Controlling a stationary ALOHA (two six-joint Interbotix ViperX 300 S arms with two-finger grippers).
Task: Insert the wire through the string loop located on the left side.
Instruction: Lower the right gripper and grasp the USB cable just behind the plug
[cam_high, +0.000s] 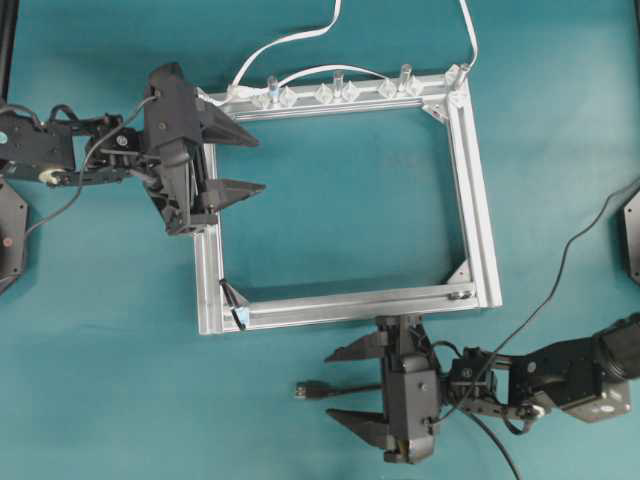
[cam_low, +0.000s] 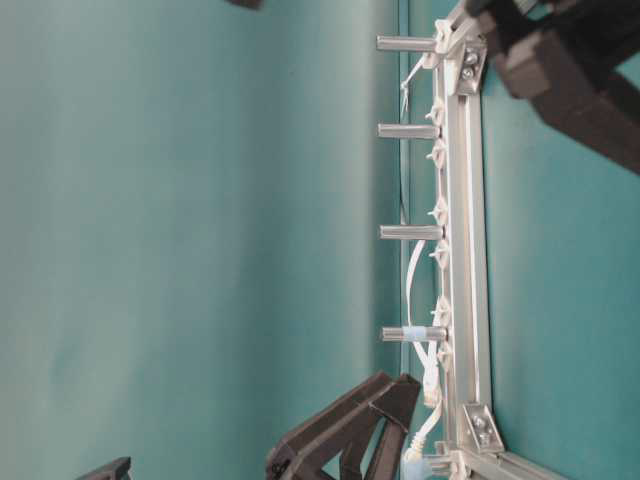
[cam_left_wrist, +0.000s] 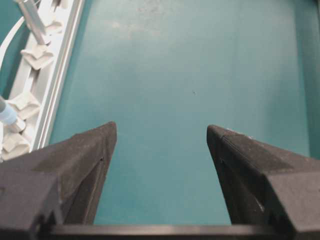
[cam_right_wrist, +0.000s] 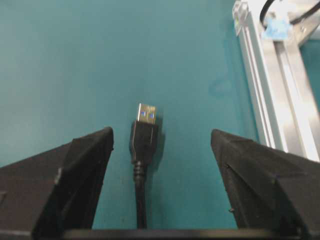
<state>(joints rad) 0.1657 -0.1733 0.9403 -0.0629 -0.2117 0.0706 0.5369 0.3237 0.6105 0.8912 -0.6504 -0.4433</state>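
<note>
The wire (cam_high: 310, 390) lies on the teal table in front of the frame's near rail, its black plug and silver tip (cam_right_wrist: 144, 135) pointing left. My right gripper (cam_high: 352, 385) is open and straddles the cable just behind the plug; in the right wrist view the right gripper (cam_right_wrist: 161, 134) has the plug lying between its fingers, untouched. The string loop (cam_high: 230, 297), dark, with light blue tape at its base (cam_right_wrist: 276, 28), sits at the frame's near left corner. My left gripper (cam_high: 250, 162) is open over the frame's left rail with nothing in it, which the left wrist view (cam_left_wrist: 161, 129) confirms.
The aluminium frame (cam_high: 470, 190) lies mid-table. Its far rail carries clear clips (cam_high: 335, 93), upright posts (cam_low: 408, 232) and a white cable (cam_high: 290, 40). The wire's cable trails off to the right (cam_high: 570, 270). The left gripper's fingers (cam_low: 345, 430) hang near the frame's far left corner.
</note>
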